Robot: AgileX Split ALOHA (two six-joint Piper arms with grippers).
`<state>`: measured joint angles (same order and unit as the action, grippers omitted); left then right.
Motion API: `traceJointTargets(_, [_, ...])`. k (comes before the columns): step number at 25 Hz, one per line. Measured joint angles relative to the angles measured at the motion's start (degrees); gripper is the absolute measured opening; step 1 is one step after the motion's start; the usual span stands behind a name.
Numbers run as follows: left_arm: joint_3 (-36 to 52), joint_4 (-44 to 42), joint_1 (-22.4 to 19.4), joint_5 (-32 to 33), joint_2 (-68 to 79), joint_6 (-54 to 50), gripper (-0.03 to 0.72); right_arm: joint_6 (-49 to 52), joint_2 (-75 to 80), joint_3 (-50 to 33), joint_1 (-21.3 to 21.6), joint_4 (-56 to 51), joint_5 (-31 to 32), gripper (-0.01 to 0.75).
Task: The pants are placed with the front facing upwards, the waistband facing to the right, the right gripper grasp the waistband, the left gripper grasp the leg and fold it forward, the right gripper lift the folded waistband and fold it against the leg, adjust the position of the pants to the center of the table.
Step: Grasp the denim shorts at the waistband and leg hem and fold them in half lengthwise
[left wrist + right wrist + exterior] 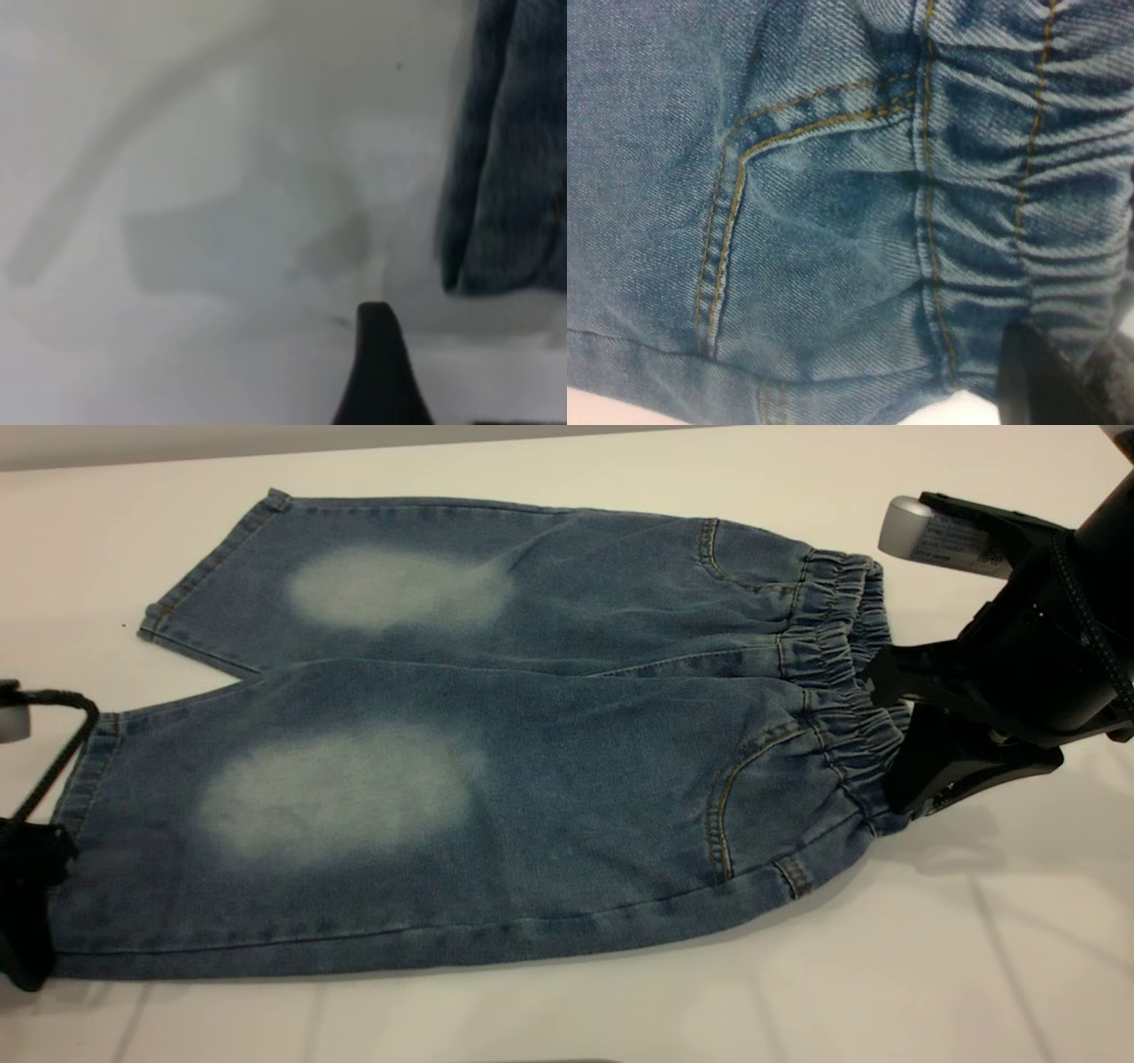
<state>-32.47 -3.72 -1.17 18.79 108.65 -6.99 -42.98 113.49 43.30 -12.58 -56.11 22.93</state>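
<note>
Two grippers: both sit at opposite ends of the pants [496,744], which I use as my landmark.
Pants: front up, flat on the table [974,957], waistband [846,682] toward the right arm, so each end faces its own claw.
Right gripper [890,722]: at the waistband's nearer half, one jaw above and one below the ruffled edge; I judge it clamped on the band, ready to lift.
Left gripper [27,903]: at the nearer leg's hem; I cannot tell its jaw state.

pants [532,726] flat on table [974,957], waistband [842,664] rightward
</note>
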Motion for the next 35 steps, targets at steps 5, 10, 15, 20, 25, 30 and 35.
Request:
traceJointTargets(5, [0.0,-0.2,0.0,-3.6,1.2,0.0,0.490,-0.1,0.0,0.0,0.0,0.0,0.0,0.038])
traceJointTargets(10, [0.0,-0.2,0.0,-5.7,1.3,0.0,0.491,-0.1,0.0,0.0,0.0,0.0,0.0,0.038])
traceJointTargets(15, [-0.3,0.4,0.0,-5.6,2.5,0.1,0.428,-0.2,0.0,0.0,0.0,0.0,0.0,0.038])
traceJointTargets(20, [-0.6,2.3,0.3,-5.1,3.1,0.4,0.149,-0.2,0.0,0.0,0.0,0.0,0.0,0.038])
traceJointTargets(25, [-0.7,1.9,0.3,-4.9,1.9,0.3,0.054,-0.2,0.0,0.0,0.0,0.0,0.5,0.038])
traceJointTargets(30, [-0.6,0.9,0.1,-0.7,-3.5,0.7,0.053,-0.2,-3.1,-0.1,0.0,0.0,1.5,0.038])
traceJointTargets(35, [-0.5,1.1,1.8,2.2,-14.6,1.3,0.053,-0.2,-10.8,-0.1,0.0,0.1,2.1,0.038])
